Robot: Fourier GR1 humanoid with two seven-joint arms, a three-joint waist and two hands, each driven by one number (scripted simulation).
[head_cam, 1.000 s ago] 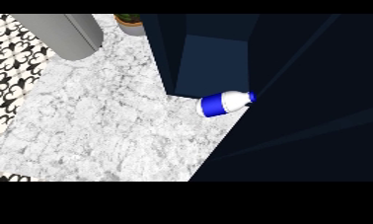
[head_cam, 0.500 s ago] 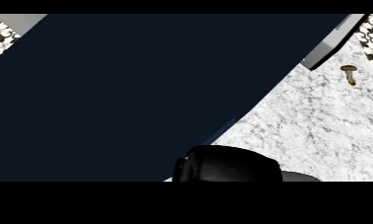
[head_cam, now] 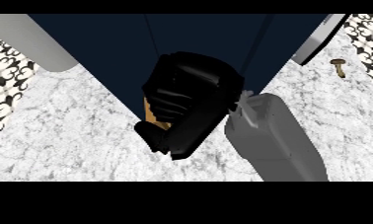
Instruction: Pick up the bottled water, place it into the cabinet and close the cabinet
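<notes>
My right hand point(head_cam: 188, 107) fills the middle of the head view, its grey forearm point(head_cam: 273, 136) coming in from the lower right. It lies over the lower corner of the dark blue cabinet point(head_cam: 182, 35), which spans the top of the view. The fingers point(head_cam: 166, 100) are curled, and only a small brown sliver point(head_cam: 151, 114) shows beneath them. No bottled water shows anywhere in the view, and I cannot see whether the hand hides it. My left hand is out of the view.
White marble counter point(head_cam: 65, 139) lies on both sides of the cabinet. A grey rounded object point(head_cam: 33, 43) stands at the upper left and a grey slab point(head_cam: 318, 40) at the upper right. A small brown item point(head_cam: 338, 65) lies near the right edge.
The view has hardly moved. The right hand has risen from the lower edge to the middle, over the cabinet's corner. The bottle seen one second ago no longer shows.
</notes>
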